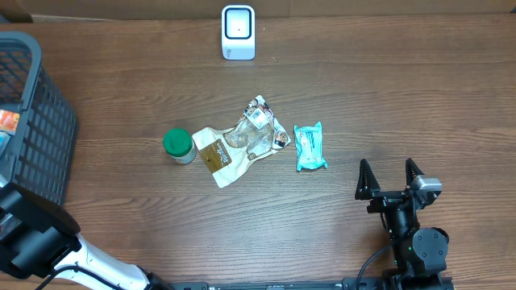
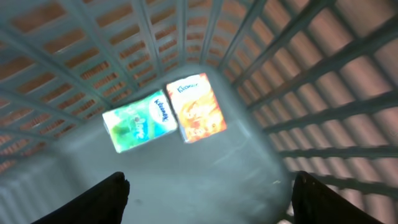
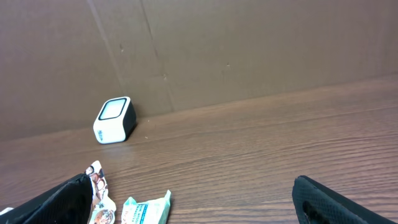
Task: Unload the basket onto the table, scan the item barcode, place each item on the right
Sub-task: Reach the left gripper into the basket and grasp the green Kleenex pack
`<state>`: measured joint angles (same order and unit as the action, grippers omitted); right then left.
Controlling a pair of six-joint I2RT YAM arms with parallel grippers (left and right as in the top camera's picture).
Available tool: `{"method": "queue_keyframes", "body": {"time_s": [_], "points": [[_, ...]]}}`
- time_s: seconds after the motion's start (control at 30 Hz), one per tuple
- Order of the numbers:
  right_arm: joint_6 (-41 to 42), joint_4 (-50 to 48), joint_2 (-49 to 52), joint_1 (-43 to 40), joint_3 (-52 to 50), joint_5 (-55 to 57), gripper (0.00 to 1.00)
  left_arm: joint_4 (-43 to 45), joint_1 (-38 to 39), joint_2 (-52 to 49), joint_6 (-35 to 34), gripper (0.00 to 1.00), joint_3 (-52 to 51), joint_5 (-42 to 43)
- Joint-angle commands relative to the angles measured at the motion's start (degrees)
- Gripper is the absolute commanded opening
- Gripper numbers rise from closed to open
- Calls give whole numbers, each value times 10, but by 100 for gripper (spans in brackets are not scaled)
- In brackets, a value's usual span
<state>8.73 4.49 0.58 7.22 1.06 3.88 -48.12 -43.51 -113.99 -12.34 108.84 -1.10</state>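
The white barcode scanner stands at the back middle of the table, and the right wrist view shows the scanner by the cardboard wall. Loose items lie mid-table: a green-lidded jar, a crumpled snack bag and a teal tissue pack. My right gripper hovers open and empty to the right of the teal pack. My left gripper is open inside the basket, above a green tissue pack and an orange tissue pack, holding nothing.
A dark mesh basket stands at the table's left edge, its ribbed walls surrounding the left gripper. The left arm reaches in from the lower left corner. Bare wood spreads right of the scanner.
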Motion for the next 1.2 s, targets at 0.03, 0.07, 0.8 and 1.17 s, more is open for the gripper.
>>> {"method": "queue_keyframes", "body": {"time_s": [0.03, 0.07, 0.8, 1.17], "points": [[-2, -2, -4, 3, -6, 5, 100, 72, 0, -1, 129, 72, -69, -30], [-2, -2, -4, 3, -6, 5, 100, 89, 0, -1, 143, 72, -81, -30], [-2, -2, -4, 3, -6, 5, 100, 273, -22, -85, 402, 77, -199, -66], [-2, -2, -4, 3, -6, 5, 100, 286, -22, -143, 430, 60, -199, -73]]}}
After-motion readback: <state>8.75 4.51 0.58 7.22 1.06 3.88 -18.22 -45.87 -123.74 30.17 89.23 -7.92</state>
